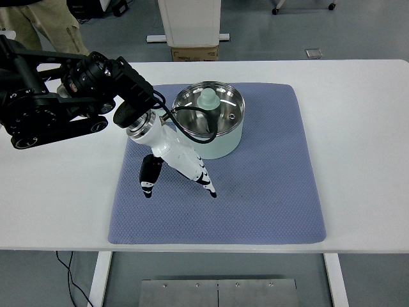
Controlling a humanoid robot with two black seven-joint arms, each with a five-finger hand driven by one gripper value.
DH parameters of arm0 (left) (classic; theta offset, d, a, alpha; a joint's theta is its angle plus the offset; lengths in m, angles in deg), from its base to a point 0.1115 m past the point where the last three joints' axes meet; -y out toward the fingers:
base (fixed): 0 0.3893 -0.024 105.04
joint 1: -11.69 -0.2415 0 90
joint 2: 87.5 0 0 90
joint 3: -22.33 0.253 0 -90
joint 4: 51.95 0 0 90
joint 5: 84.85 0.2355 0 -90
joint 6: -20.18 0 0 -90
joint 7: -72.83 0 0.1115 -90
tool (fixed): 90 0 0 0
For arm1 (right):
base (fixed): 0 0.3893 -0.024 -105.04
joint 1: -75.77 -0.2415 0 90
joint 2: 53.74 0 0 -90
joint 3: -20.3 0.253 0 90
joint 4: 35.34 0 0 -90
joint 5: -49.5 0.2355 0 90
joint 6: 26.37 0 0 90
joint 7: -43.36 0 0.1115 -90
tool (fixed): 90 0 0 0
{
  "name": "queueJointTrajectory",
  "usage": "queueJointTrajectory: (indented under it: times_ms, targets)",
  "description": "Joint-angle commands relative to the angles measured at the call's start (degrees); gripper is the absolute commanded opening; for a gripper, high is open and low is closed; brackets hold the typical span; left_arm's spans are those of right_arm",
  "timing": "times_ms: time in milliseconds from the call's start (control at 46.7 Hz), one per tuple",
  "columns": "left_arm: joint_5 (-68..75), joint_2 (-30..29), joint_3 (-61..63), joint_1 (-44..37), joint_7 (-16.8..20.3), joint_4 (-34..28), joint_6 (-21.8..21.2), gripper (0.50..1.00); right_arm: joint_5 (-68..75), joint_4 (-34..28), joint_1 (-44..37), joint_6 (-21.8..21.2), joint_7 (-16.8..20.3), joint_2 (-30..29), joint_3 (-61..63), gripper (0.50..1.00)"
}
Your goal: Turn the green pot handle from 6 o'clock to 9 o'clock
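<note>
White table (pixel 358 128) carries a blue-grey mat (pixel 268 192); the green pot (pixel 220 144) sits at the mat's 12 o'clock end, slightly left of its centre line, glass lid (pixel 225 109) on, pale green knob (pixel 208 98) at lid centre. Pot handle is not visible; the pot's 8 o'clock side is covered by the arm, so can't tell where it points

Left hand (pixel 174 171) comes in from 9 o'clock on a black arm (pixel 57 102). White palm is just beside the pot wall at about 8 o'clock; contact can't be confirmed. Fingers are extended and spread, pointing toward 5–6 o'clock over the mat, tips near the cloth, holding nothing visible. Thumb (pixel 149 176) is splayed off toward 7 o'clock. A black cable (pixel 192 135) loops from the wrist across the pot's near rim and lid edge

Surroundings: cardboard box (pixel 194 53) and a white stand base (pixel 188 22) beyond the table at 12 o'clock, a person's legs (pixel 45 25) at 11 o'clock, a floor plate (pixel 314 54) at 1 o'clock. No readable writing anywhere

Room: mat bare from 3 through 6 o'clock of the pot; table bare either side of the mat. Pot sits close to the mat's far edge
</note>
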Motion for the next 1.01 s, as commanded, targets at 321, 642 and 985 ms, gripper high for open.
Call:
queueJointTrajectory:
  times_ms: [321, 642, 985]
  targets:
    - [-23.98, -0.07, -5.39, -4.17, -1.44, -0.61, -5.88, 1.000, 0.00, 0.00, 0.00, 0.07, -0.02, 0.00, 0.00, 1.000]
    - [-40.68, -1.29, -7.41, -5.66, -1.44, -5.18, -7.29, 1.000, 0.00, 0.00, 0.00, -0.01, 0.06, 0.00, 0.00, 1.000]
    - [-67.31, -1.73, -7.41, -7.68, -1.44, -14.75, -7.55, 1.000, 0.00, 0.00, 0.00, -0.01, 0.06, 0.00, 0.00, 1.000]
